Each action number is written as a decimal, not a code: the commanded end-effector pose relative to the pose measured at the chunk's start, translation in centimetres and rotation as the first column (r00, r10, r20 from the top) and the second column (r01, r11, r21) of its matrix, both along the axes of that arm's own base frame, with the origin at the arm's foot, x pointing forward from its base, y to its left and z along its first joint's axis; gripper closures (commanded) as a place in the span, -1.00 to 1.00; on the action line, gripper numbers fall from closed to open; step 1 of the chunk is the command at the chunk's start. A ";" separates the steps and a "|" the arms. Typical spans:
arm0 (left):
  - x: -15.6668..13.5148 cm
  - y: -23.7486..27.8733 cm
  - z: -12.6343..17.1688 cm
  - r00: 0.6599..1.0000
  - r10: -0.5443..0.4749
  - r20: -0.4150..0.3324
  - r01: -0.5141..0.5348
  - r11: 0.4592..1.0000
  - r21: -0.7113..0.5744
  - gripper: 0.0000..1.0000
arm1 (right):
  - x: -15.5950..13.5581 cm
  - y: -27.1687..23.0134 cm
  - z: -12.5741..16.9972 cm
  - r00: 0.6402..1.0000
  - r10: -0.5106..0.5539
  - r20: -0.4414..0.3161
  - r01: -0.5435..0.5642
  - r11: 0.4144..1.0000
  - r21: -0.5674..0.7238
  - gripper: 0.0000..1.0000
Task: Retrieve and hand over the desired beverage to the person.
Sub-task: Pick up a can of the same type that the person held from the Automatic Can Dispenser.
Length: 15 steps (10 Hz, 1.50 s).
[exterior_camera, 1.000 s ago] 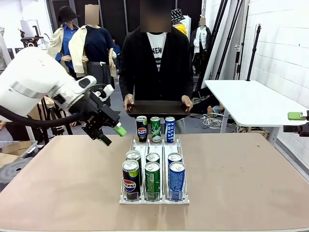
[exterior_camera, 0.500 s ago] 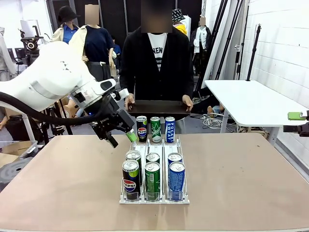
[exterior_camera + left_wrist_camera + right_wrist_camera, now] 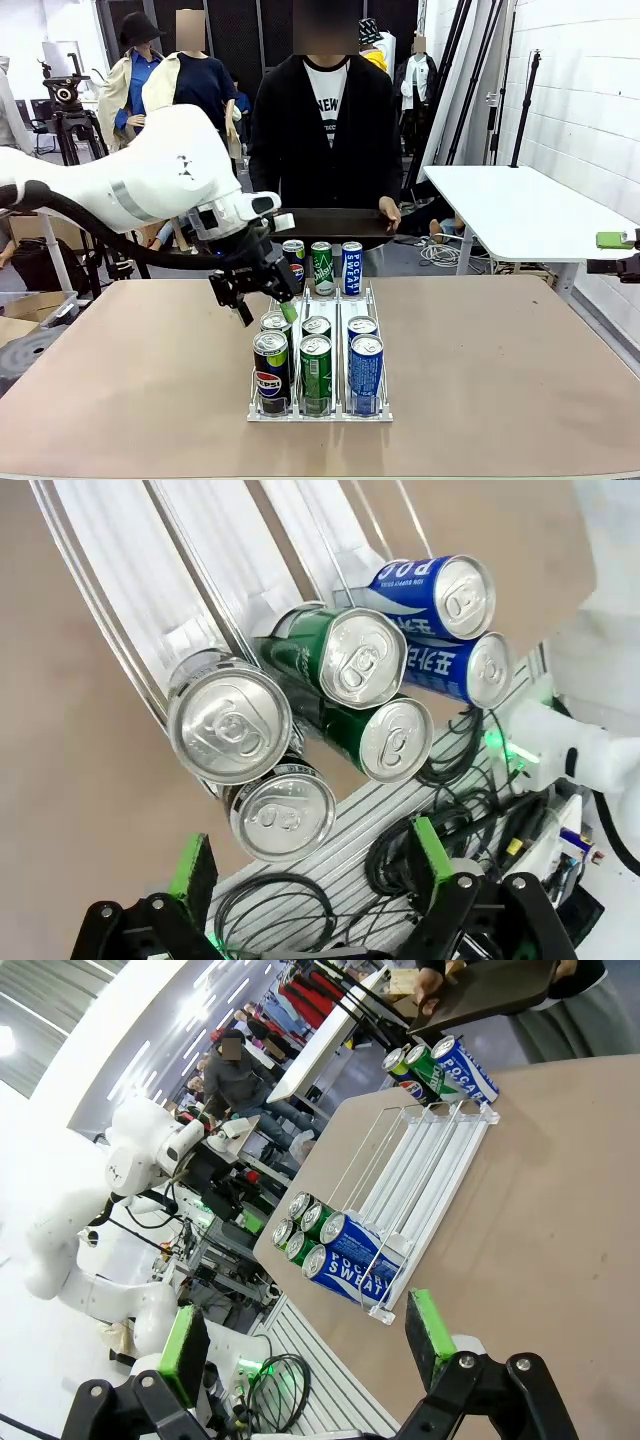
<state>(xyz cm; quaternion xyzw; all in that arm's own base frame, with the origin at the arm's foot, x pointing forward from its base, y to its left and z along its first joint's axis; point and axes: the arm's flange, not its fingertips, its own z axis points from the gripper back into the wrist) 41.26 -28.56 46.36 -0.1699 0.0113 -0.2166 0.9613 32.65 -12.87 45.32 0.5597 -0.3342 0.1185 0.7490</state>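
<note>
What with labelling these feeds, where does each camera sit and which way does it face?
Front: fixed between the arms, facing across the table at the person holding a tray; the left arm shows, left tool above the rack.
Left wrist: on the left arm's wrist, looking down along the open left tool at cans in the rack.
Right wrist: wrist-mounted, off the table's edge, looking across it past the open right tool.
Shared: front and right wrist both show rack and tray.

The left hand [image 3: 266,312] has swung from the left of the frame to the centre and dropped lower, now just above the black Pepsi cans [image 3: 270,365] in the rack.
</note>
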 end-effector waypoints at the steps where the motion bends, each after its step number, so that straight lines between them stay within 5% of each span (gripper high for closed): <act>1: -0.3 -1.7 -0.2 1.000 0.020 0.012 -0.021 0.997 0.077 -1.00 | 0.3 0.1 0.0 1.000 -0.004 0.029 0.003 1.000 0.024 -1.00; 15: -2.0 -3.4 -3.9 0.998 -0.031 0.062 0.013 0.961 0.278 -1.00 | 0.3 0.1 0.0 1.000 -0.004 0.029 0.003 1.000 0.024 -1.00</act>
